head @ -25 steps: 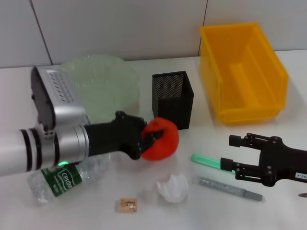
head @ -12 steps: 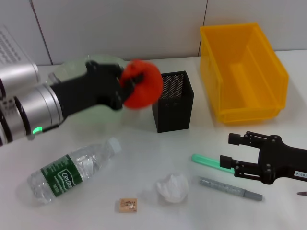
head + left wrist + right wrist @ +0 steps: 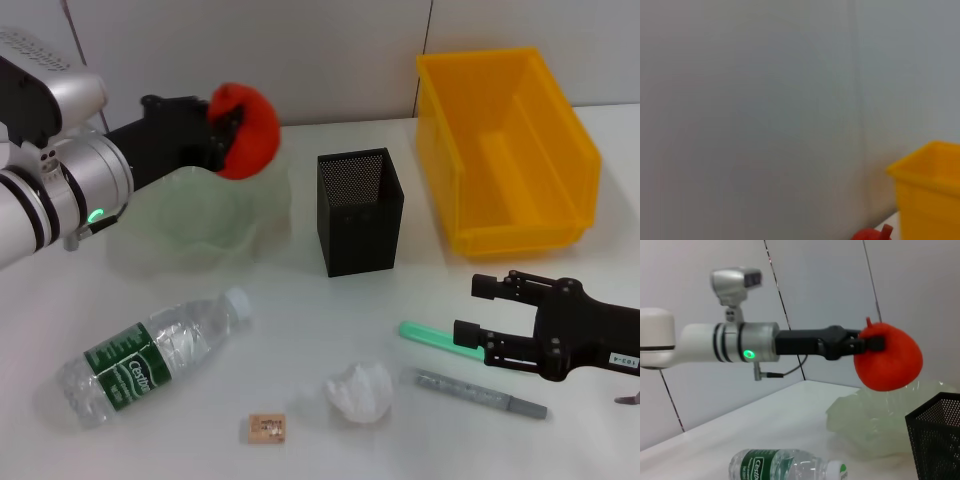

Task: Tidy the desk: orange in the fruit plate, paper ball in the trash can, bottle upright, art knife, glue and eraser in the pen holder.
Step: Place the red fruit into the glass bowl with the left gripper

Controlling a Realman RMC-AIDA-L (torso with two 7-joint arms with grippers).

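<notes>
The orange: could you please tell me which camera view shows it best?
The right wrist view: the whole orange shows side-on, held by the left gripper above the fruit plate. The head view shows it partly behind the gripper; the left wrist view catches only a sliver.

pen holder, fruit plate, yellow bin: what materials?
Pen holder: black metal mesh, judging by its perforated walls, matte. Fruit plate: translucent pale green, wavy rim, glass or plastic; unclear. Yellow bin: moulded plastic, opaque, slight sheen.

Probably a lab: bare white table (image 3: 300, 320), plain panelled wall (image 3: 250, 50).
</notes>
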